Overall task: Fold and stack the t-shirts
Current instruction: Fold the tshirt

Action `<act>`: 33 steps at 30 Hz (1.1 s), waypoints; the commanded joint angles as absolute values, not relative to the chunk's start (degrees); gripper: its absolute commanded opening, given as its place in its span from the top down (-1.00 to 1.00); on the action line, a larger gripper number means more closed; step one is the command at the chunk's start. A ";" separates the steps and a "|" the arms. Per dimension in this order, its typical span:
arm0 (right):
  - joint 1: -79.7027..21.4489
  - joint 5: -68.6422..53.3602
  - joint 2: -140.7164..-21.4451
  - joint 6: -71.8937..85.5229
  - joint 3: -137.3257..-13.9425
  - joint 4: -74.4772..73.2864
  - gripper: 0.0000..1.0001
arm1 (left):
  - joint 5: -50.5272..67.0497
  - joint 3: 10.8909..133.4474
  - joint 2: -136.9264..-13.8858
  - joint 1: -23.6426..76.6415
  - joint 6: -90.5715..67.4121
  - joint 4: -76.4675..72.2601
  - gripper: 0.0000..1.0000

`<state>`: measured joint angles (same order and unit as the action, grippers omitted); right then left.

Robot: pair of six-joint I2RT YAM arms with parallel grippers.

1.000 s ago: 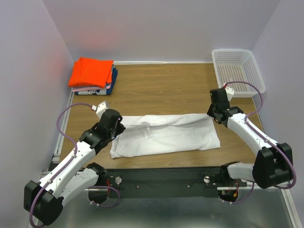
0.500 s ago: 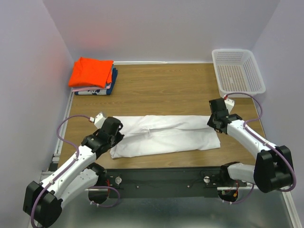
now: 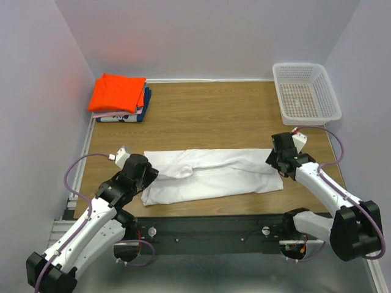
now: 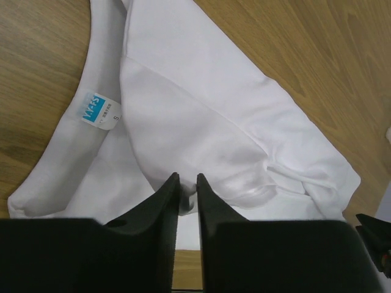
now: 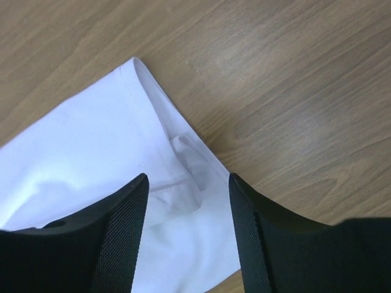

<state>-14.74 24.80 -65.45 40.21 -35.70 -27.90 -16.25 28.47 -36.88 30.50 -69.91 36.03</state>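
Observation:
The white t-shirt (image 3: 214, 174) lies across the near half of the table, folded into a long strip. Its neck label (image 4: 96, 111) shows in the left wrist view. My left gripper (image 3: 148, 173) sits at the shirt's left end. Its jaws (image 4: 187, 178) are a narrow slit apart, with a small ridge of white cloth (image 4: 201, 104) at their tips. My right gripper (image 3: 273, 160) hovers over the shirt's right end. It is open (image 5: 188, 180) wide, and the cloth (image 5: 79, 146) lies loose below it. A folded orange t-shirt (image 3: 118, 91) rests on a dark blue one (image 3: 145, 97) at the back left.
A white mesh basket (image 3: 306, 65) stands at the back right corner. Bare wooden tabletop (image 3: 208, 116) stretches between the shirt and the back wall. Purple walls close in the left, right and back.
Both grippers moved toward the near edge, bringing the shirt's far edge over the near half. Both then opened, the right wide and the left a little.

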 commanded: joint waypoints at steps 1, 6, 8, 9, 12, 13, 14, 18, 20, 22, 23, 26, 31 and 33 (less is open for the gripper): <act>-14.94 28.39 -62.23 40.87 -36.82 -30.76 -0.51 | -15.99 28.56 -34.55 30.67 -71.37 38.14 0.39; -15.03 22.60 -60.91 39.11 -41.13 -30.85 -1.00 | -16.87 28.57 -30.85 30.67 -71.89 39.02 0.00; -15.03 19.17 -61.08 37.37 -42.79 -30.85 -1.00 | -17.57 28.65 -30.41 30.67 -71.02 38.59 -0.42; -15.03 17.94 -61.08 36.74 -43.24 -30.85 -1.00 | -17.84 28.83 -30.58 30.67 -70.93 38.76 -0.50; -15.03 10.31 -61.52 33.68 -43.94 -27.97 -1.00 | -17.76 29.44 -33.12 30.67 -67.42 35.70 -0.74; -15.20 2.89 -61.61 33.23 -43.60 -26.12 -1.00 | -16.97 29.70 -35.66 30.67 -65.93 33.25 -0.75; -15.21 -2.49 -61.70 32.61 -42.98 -23.49 -1.00 | -16.01 29.71 -35.68 30.67 -64.53 31.13 -0.75; -18.62 -18.28 -66.78 31.30 -41.48 -8.19 -1.00 | -9.33 29.44 -47.70 30.67 -57.58 19.88 -0.82; -21.87 -15.83 -72.40 29.54 -44.29 -8.35 -1.00 | -6.35 29.01 -52.10 30.67 -56.25 14.97 -0.87; -25.22 -15.12 -77.75 27.78 -45.78 -8.26 -1.00 | -5.45 28.92 -57.73 30.67 -55.46 13.02 -0.88; -26.53 -15.12 -79.35 27.43 -47.10 -8.26 -1.00 | -5.36 28.92 -60.53 30.59 -55.37 11.96 -0.89; -28.29 -14.24 -84.79 25.58 -48.51 -8.79 -1.00 | -6.15 28.74 -63.97 30.24 -54.85 10.55 -0.92; -30.85 -13.36 -85.96 25.49 -47.20 -10.20 -1.00 | -7.29 28.30 -66.00 28.31 -54.41 10.37 -0.93; -31.90 -13.53 -83.69 25.93 -45.01 -10.89 -1.00 | -7.56 28.21 -66.36 26.47 -53.79 10.90 -0.93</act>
